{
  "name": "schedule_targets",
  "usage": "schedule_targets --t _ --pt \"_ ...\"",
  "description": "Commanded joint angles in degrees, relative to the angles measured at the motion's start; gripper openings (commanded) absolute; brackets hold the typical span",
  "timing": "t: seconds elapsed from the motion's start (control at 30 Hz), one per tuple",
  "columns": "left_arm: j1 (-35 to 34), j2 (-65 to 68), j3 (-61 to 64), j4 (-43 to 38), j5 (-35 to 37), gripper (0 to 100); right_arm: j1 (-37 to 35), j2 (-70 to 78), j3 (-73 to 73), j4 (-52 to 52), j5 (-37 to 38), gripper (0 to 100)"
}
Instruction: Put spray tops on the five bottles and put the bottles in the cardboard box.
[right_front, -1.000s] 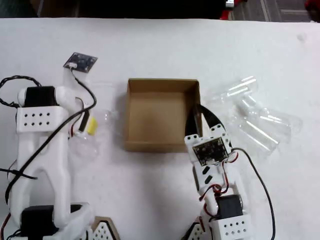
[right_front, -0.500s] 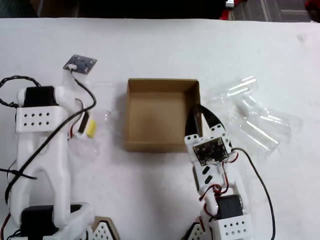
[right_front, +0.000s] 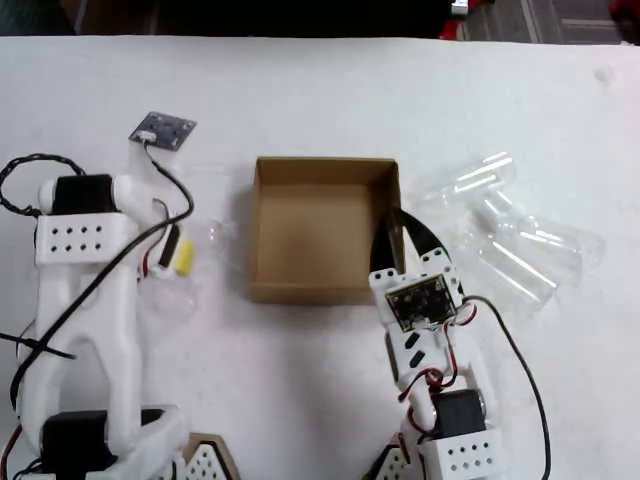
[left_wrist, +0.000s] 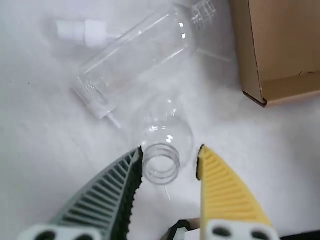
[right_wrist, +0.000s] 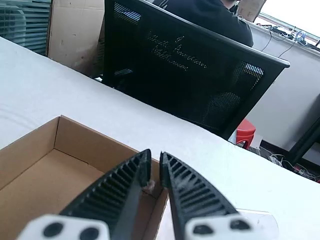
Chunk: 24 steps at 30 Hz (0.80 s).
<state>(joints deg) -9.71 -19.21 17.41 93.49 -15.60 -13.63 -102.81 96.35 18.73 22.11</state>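
The open cardboard box (right_front: 262, 225) sits mid-table with nothing inside; its corner (left_wrist: 280, 75) is seen from the left wrist. My left gripper (left_wrist: 170, 160) is open, its grey and yellow fingers either side of the open neck of a small clear bottle (left_wrist: 167, 137). A longer clear bottle (left_wrist: 135, 55) lies just beyond it, with a white spray top (left_wrist: 80, 31) past that. In the high view the left gripper (right_front: 178, 260) is left of the box. My right gripper (right_wrist: 155, 172) is shut on nothing, above the box's right wall (right_wrist: 107, 142). Several clear bottles (right_front: 510, 245) lie right of the box.
The white table (right_front: 320, 90) is bare behind the box and in front of it between the arm bases. A black mesh chair (right_wrist: 190, 85) with a person seated behind it stands beyond the table's far edge.
The left arm has shifted very slightly. The box, the bottles and the right arm stay where they were.
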Motion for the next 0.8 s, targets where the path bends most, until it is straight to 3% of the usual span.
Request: schedule_targets --t 0.0,0.13,0.33,0.57,0.77 --pt "-0.48 -0.48 -1.85 -0.97 0.18 17 0.57 -0.22 0.44 0.4 0.62 1.8" --pt "-0.48 -0.31 -1.76 -0.53 0.18 16 0.57 -0.22 0.44 0.4 0.62 1.8" --pt "-0.48 -0.4 -1.85 -0.44 0.09 2 0.57 -0.22 0.44 0.4 0.62 1.8" --pt "-0.04 -0.48 -3.96 -0.26 0.53 4 0.57 -0.22 0.44 0.4 0.62 1.8" --pt "4.53 -0.48 -17.85 6.07 0.62 4 0.66 -0.22 0.44 0.4 0.62 1.8"
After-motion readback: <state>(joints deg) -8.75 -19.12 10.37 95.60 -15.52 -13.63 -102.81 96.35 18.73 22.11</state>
